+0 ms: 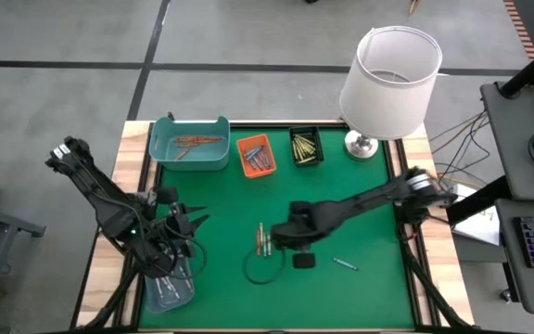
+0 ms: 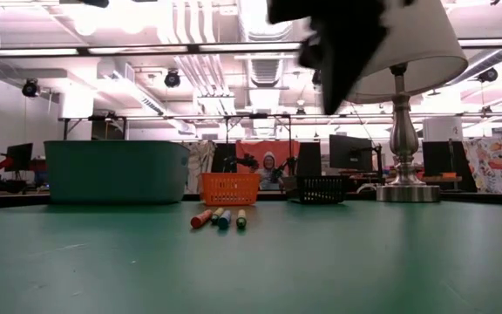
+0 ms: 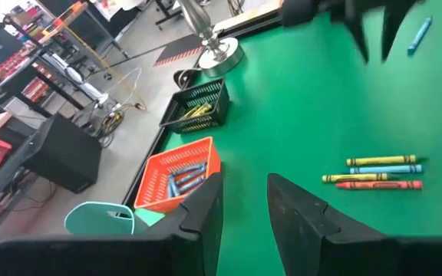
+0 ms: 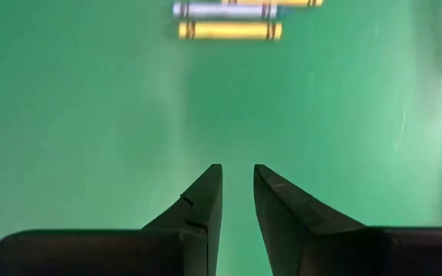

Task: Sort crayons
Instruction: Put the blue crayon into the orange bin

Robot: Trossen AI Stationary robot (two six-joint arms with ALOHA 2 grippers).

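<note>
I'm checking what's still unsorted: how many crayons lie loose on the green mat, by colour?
Yellow crayons: 2
Blue crayons: 2, one lying apart
Red crayon: 1
Total: 5 loose on the mat

Overhead down; low level; wrists close.

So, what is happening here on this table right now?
A two-armed robot is sorting crayons. The right gripper hovers empty beside a small row of crayons on the green mat. The left gripper moves above the mat's left side. The teal, orange and black trays already hold crayons.
</note>
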